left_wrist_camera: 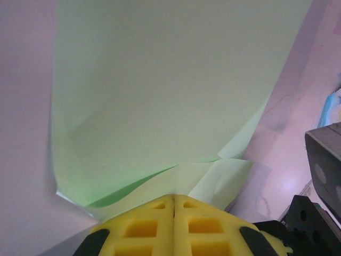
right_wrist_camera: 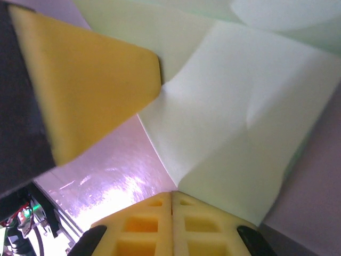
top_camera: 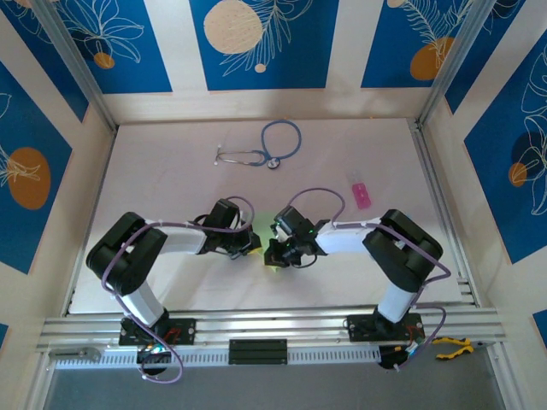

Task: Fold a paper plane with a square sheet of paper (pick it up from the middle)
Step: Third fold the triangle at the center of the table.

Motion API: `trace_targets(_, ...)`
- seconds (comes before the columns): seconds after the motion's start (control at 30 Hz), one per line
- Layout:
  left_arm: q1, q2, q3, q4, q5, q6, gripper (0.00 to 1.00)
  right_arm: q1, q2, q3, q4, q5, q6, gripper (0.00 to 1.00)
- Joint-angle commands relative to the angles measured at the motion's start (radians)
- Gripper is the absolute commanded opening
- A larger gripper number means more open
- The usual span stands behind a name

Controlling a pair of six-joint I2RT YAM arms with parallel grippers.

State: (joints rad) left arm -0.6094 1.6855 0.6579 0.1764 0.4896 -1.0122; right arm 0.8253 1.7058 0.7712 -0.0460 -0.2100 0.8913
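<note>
Pinching the square sheet of paper [left_wrist_camera: 160, 90] in my left hand [left_wrist_camera: 173, 197] and right hand [right_wrist_camera: 171, 194], both clamped, I risk tearing it if they pull apart.

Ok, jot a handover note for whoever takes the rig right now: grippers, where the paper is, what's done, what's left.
Left gripper: jaws shut, pinching the square sheet of paper.
Right gripper: jaws shut on the same sheet, facing the left one.
Paper: between the two grippers, near the front middle of the table. It is bent, with a flap doubled over by the left gripper.
Done: both grips are on, and a first fold seems under way.
Left: no pointed dart shape yet, so the plane's folds are all to do.
Away from the work: stethoscope, pink block.
</note>
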Motion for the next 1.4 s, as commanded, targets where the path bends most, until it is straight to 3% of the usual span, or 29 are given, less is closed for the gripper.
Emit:
trace_targets(0.0,-0.009,0.034,-0.032,-0.046,-0.051,0.006,0.0,0.004,-0.028,-0.061,-0.019,-0.008,0.033,0.06)
trace_targets(0.43,-0.007,0.042,-0.064,0.009,-0.063,-0.04,0.0,0.001,-0.126,-0.201,0.048,-0.033,0.034,0.06)
trace_targets(0.7,-0.018,0.024,-0.112,0.083,-0.088,-0.119,0.0,-0.04,-0.335,-0.246,0.155,-0.026,0.044,0.06)
trace_targets(0.83,-0.037,-0.013,-0.148,0.116,-0.135,-0.165,0.0,-0.078,-0.279,-0.167,0.073,-0.027,0.015,0.06)
trace_targets(1.07,-0.049,-0.022,-0.141,0.107,-0.147,-0.164,0.0,-0.041,-0.094,-0.002,0.037,-0.053,0.002,0.06)
trace_targets(1.37,-0.049,-0.017,-0.119,0.089,-0.136,-0.141,0.0,-0.054,0.009,0.034,0.015,-0.025,0.011,0.05)
